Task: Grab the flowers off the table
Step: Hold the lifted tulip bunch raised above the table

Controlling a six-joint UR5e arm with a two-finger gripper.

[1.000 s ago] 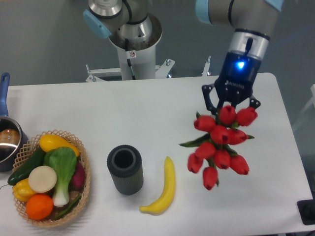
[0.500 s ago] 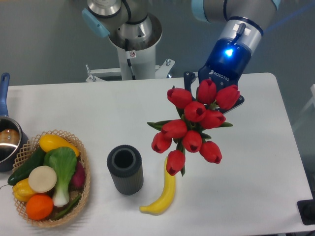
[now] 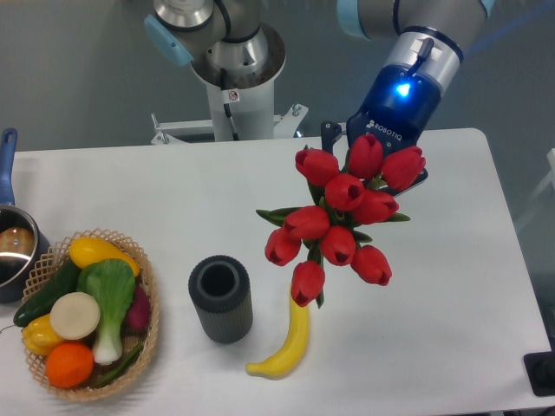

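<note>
The table (image 3: 173,191) is the biggest thing before me, a white top that fills most of the view and carries everything else. My arm comes in from the upper right, its wrist lit by a blue light, and reaches over the table's right half.

The flowers (image 3: 342,221) are next in size: a bunch of red tulips with green leaves, held up in the air above the table and not touching it. The blooms face the camera and spread down and to the left of my wrist. The lowest bloom hangs over the top end of the banana, though it sits higher than the fruit.

My gripper (image 3: 375,166) is mostly hidden behind the blooms. Only dark finger parts show at the left and right of the bunch's top, and the bunch hangs from it, so it is clamped on the flowers; the stems and the contact itself are out of sight.

At the left edge of the table sits a wicker basket (image 3: 149,295) full of vegetables and fruit: a green leafy one, a yellow one, a cucumber, an orange and others. Beyond it, at the far left, a pot (image 3: 10,251) with a blue handle is partly cut off.

A dark ribbed cup (image 3: 221,299) stands upright near the table's middle front, open end up. Just to its right lies the banana (image 3: 290,342), yellow and curved, flat on the table.
</note>
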